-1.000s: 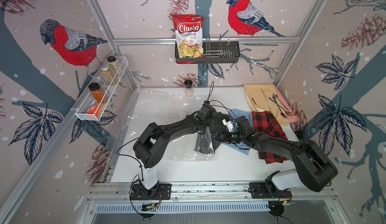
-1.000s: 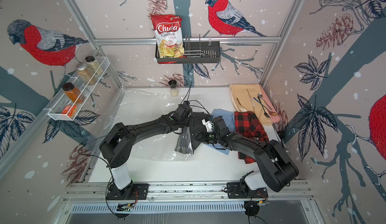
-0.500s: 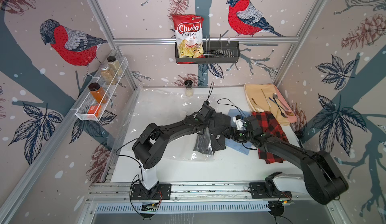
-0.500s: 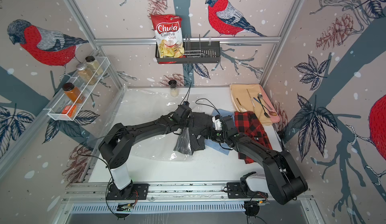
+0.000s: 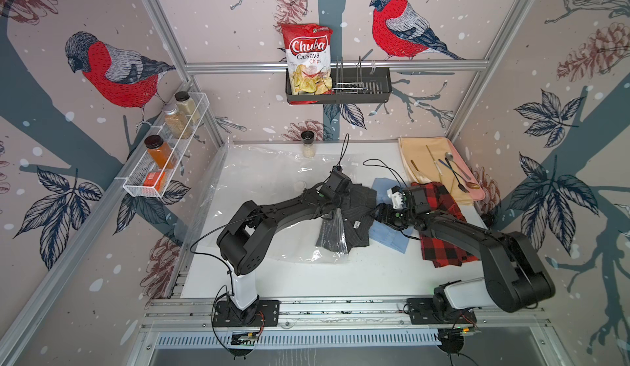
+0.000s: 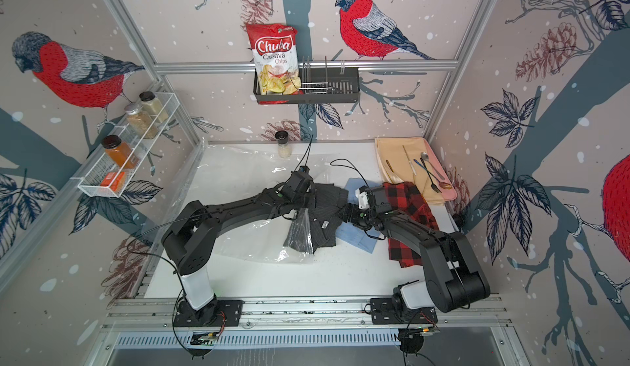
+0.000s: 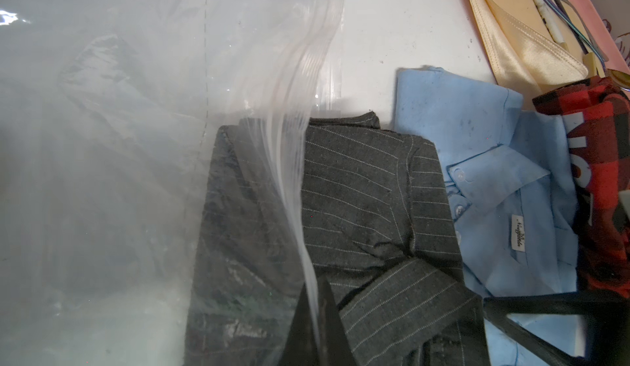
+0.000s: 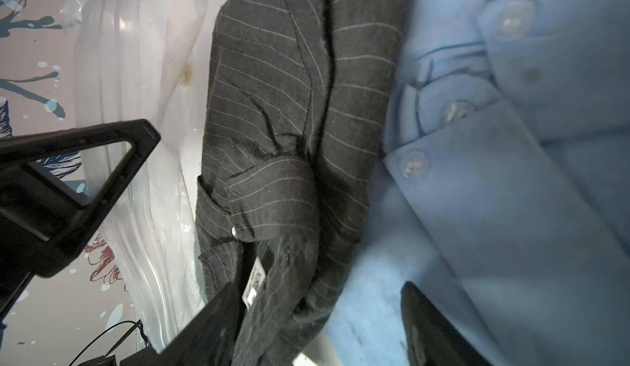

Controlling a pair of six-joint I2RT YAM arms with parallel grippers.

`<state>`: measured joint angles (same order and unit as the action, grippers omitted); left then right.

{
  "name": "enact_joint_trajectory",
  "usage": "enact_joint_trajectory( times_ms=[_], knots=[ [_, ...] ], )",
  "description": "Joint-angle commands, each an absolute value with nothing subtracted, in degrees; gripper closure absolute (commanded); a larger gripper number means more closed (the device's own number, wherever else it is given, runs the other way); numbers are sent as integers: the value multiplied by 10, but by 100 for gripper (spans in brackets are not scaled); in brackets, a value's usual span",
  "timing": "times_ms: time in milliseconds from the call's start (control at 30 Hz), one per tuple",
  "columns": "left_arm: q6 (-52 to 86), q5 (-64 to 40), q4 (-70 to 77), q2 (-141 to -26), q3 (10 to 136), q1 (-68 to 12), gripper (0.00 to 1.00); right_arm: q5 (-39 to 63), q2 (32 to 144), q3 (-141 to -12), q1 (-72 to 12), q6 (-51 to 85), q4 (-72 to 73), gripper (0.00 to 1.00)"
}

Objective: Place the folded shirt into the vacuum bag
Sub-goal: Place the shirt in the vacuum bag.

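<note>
The vacuum bag lies flat and clear across the left and middle of the white table. My left gripper is shut on its zip edge and holds that lip raised. The folded shirt, dark grey with pinstripes, lies half under the lifted lip, its far part showing through the plastic. My right gripper stands open at the shirt's outer edge, a loose fold of grey cloth between its fingers, over a blue shirt. In both top views the two grippers flank the shirt.
A folded light-blue shirt lies under the grey one, and a red plaid shirt is to its right beneath the right arm. A beige cloth with cutlery sits back right. A spice jar stands at the back wall.
My right gripper has opened and let go of the grey shirt, drawing back slightly to the right. The left gripper still holds the bag's lip in the same place.
</note>
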<state>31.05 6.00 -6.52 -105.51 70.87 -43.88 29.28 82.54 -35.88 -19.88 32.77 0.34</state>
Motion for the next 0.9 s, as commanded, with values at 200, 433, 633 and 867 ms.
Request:
enact_joint_trajectory(
  times_ms=[200, 433, 633, 867],
  knots=[
    [301, 52, -54, -1059, 716, -439, 100, 309, 885, -387, -229, 339, 62, 51],
    [301, 49, -55, -1049, 712, -439, 100, 336, 869, -376, -237, 373, 119, 90],
    [302, 39, -53, -1030, 711, -440, 100, 366, 864, -372, -269, 433, 195, 92],
    [307, 25, -46, -1008, 701, -439, 100, 336, 918, -369, -294, 473, 251, 95]
  ],
)
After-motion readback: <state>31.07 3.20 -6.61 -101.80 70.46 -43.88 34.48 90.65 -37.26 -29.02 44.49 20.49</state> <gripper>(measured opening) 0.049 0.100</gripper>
